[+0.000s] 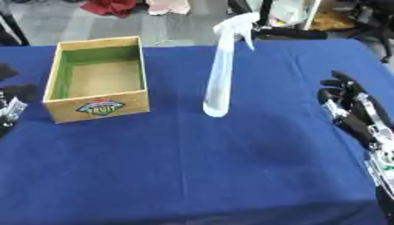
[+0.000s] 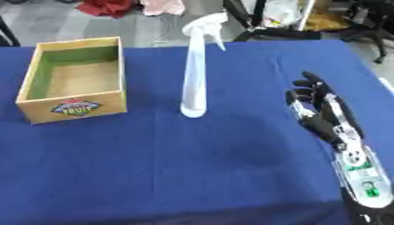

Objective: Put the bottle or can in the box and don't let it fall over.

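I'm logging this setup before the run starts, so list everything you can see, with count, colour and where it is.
spray bottle: one, white and translucent, standing upright near the table's middle, right of the box and apart from it.
wooden box: one, light wood with a green inside and a colourful label on its front, open top, nothing in it, on the table's left.
tablecloth: one, blue, covering the table.
cloths: one red and one pink, on the floor beyond the table.
right hand: one, black and silver, open, fingers curved, at the right edge, touching nothing.
left hand: only partly visible at the left edge of the left eye view.
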`<action>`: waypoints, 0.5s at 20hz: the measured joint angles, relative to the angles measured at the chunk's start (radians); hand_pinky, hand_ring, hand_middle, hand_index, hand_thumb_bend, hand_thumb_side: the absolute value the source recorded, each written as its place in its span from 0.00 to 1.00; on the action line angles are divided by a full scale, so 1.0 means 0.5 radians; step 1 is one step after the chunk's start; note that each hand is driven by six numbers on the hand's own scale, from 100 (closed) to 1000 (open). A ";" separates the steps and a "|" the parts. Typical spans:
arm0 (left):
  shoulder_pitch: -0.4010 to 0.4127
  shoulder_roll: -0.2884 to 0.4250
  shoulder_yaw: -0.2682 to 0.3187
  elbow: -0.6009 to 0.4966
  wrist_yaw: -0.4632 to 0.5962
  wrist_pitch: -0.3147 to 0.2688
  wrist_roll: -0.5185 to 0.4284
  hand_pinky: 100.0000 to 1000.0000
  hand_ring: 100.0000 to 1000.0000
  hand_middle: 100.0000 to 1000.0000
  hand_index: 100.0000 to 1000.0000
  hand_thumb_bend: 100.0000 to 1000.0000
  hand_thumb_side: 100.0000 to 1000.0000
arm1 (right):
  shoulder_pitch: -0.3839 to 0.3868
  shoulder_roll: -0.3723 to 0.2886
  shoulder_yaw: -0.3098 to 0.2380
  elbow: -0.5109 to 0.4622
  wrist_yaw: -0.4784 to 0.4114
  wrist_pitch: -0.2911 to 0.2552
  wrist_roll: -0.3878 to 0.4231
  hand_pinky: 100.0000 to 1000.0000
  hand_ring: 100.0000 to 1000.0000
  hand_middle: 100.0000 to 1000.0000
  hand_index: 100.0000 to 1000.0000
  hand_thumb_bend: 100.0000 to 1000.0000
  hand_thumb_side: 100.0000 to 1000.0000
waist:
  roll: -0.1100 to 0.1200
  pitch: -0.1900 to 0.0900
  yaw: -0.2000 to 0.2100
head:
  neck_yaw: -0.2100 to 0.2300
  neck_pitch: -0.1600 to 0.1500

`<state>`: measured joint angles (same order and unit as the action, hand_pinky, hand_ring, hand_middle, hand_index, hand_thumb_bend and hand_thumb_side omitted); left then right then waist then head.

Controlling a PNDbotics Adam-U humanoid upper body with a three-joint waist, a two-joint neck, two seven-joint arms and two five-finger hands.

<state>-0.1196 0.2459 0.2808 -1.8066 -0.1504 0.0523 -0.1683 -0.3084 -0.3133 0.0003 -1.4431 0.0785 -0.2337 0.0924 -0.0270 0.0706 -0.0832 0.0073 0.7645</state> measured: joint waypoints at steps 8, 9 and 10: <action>0.000 0.000 -0.001 0.000 0.000 0.002 -0.006 0.83 0.75 0.83 0.94 0.63 0.60 | -0.268 -0.047 0.165 0.172 0.018 0.000 0.106 0.82 0.80 0.79 0.96 0.24 0.51 | -0.001 -0.002 0.023 | -0.028 0.000; 0.000 0.000 -0.003 0.000 0.000 0.001 -0.008 0.83 0.75 0.83 0.94 0.63 0.60 | -0.309 -0.047 0.192 0.204 0.022 -0.001 0.122 0.82 0.80 0.79 0.96 0.25 0.52 | -0.001 -0.002 0.029 | -0.034 0.000; 0.000 0.000 -0.005 0.000 0.000 0.001 -0.010 0.83 0.75 0.83 0.94 0.63 0.60 | -0.355 -0.045 0.218 0.238 0.028 -0.001 0.137 0.82 0.80 0.79 0.97 0.25 0.52 | 0.000 -0.002 0.034 | -0.038 0.000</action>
<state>-0.1196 0.2457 0.2781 -1.8066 -0.1502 0.0526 -0.1735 -0.4861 -0.3360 0.1093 -1.3240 0.0925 -0.2344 0.1611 -0.0271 0.0695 -0.0661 -0.0117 0.7645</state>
